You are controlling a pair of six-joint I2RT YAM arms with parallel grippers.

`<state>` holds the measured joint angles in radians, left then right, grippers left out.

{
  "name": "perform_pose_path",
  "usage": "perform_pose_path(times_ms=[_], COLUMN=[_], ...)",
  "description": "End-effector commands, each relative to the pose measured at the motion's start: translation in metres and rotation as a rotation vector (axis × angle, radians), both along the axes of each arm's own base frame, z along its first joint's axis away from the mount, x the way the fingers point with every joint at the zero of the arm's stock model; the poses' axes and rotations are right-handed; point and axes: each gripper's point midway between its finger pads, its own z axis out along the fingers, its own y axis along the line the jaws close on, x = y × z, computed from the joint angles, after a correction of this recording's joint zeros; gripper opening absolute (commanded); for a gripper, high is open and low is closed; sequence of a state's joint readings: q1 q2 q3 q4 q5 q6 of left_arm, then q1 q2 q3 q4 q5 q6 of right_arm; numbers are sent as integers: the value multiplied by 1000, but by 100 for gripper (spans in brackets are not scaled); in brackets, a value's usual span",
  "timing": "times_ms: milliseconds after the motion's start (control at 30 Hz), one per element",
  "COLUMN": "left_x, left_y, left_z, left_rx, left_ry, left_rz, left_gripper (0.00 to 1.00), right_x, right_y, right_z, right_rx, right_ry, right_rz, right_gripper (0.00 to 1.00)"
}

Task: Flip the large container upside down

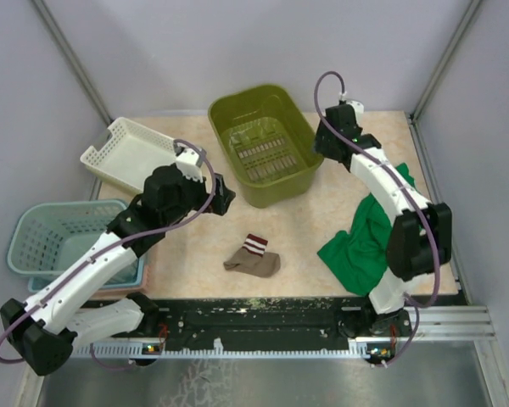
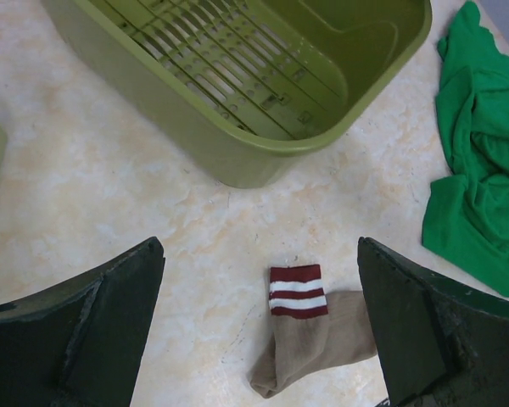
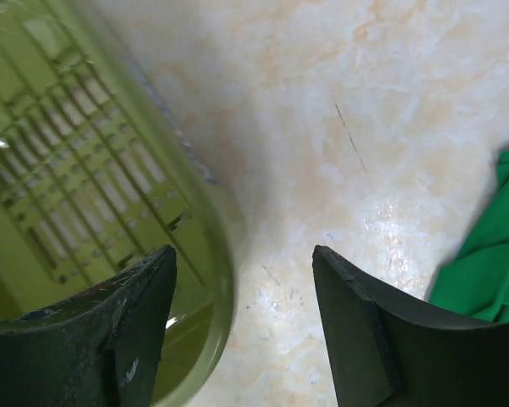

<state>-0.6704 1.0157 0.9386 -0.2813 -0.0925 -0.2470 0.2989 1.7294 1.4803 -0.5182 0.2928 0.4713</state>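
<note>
The sock (image 1: 253, 259) lies just before the container (image 1: 276, 188), the cloth (image 1: 362, 246) before it to the right, the tray (image 1: 125, 151) left, and the basket (image 1: 51, 233) farther left and nearer.

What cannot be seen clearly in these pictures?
Right gripper: in the top view, its own wrist hides it.
Olive-green plastic container: blurred and cut off at the left edge in the right wrist view.
Green cloth: partly behind right arm, top view.
Brown striped-cuff sock: one end behind left gripper, left wrist view.
</note>
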Motion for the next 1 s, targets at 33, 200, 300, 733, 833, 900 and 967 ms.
perform_pose_path(times_ms=[33, 200, 300, 733, 833, 900, 967], left_x=[21, 43, 52, 45, 43, 42, 42], left_y=[24, 48, 64, 95, 96, 93, 92], left_z=[29, 23, 22, 16, 11, 11, 10], left_rx=[-41, -122, -144, -129, -124, -129, -136], left_ry=[-5, 132, 156, 176, 185, 180, 170], left_rz=[154, 239, 287, 365, 367, 350, 341], left_gripper=[100, 99, 99, 99, 100, 99, 99], right_x=[-25, -50, -62, -47, -49, -51, -51], right_y=[22, 94, 145, 254, 265, 270, 273], right_z=[99, 134, 135, 54, 39, 31, 25], right_rx=[21, 6, -5, -107, -141, -144, -141], right_ry=[-263, -391, -406, -162, -140, -131, -120], right_rz=[128, 382, 546, 744, 762, 772, 773], right_gripper=[66, 68, 69, 70, 70, 69, 61])
